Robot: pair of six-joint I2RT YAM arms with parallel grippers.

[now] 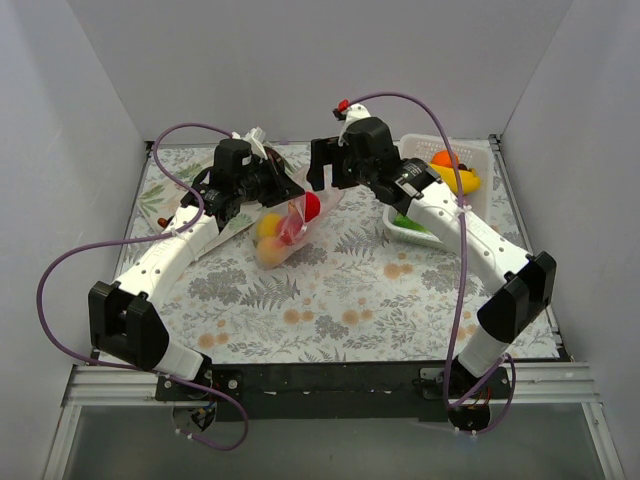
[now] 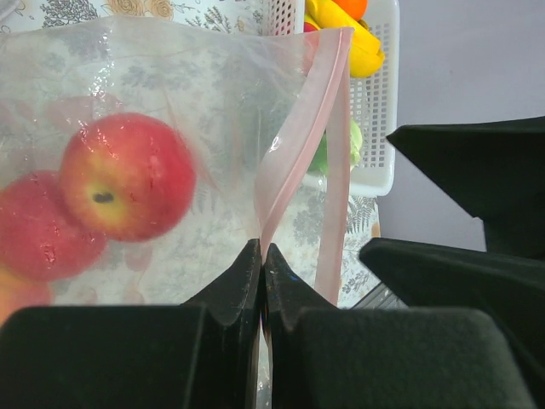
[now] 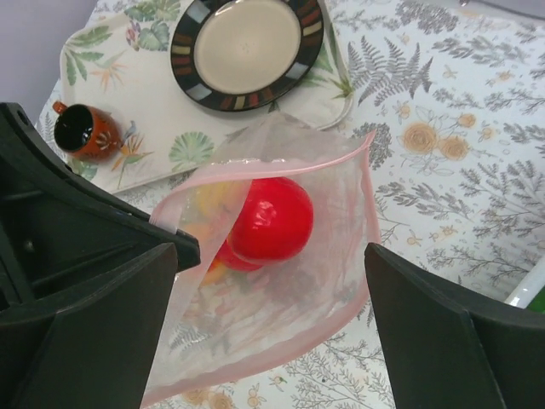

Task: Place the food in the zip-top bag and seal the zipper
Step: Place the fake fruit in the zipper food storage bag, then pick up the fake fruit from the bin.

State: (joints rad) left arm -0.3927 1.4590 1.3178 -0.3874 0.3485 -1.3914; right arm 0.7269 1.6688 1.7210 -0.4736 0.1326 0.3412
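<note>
The zip-top bag [image 1: 283, 238] hangs crinkled over the table's middle, its mouth held up and open. My left gripper [image 2: 262, 247] is shut on the bag's edge right at the pink zipper [image 2: 332, 153]; from above, the left gripper [image 1: 288, 196] is at the bag's upper left. Two red round fruits [image 2: 128, 175] and something yellow [image 1: 268, 226] lie inside. A glossy red ball [image 3: 271, 220] sits in the bag's mouth [image 3: 281, 366]. My right gripper [image 3: 271, 250] stands wide open just above that ball with nothing in it, and from above the right gripper [image 1: 328, 175] is over the bag's top edge.
A white slotted basket [image 1: 470, 150] at the right holds a banana [image 1: 460, 180], an orange [image 1: 444, 158] and a green piece [image 1: 410, 222]. Back left, a leaf-print tray [image 3: 94, 43] carries a striped plate [image 3: 247, 47] and a brown cup [image 3: 81, 132]. Grey walls enclose three sides.
</note>
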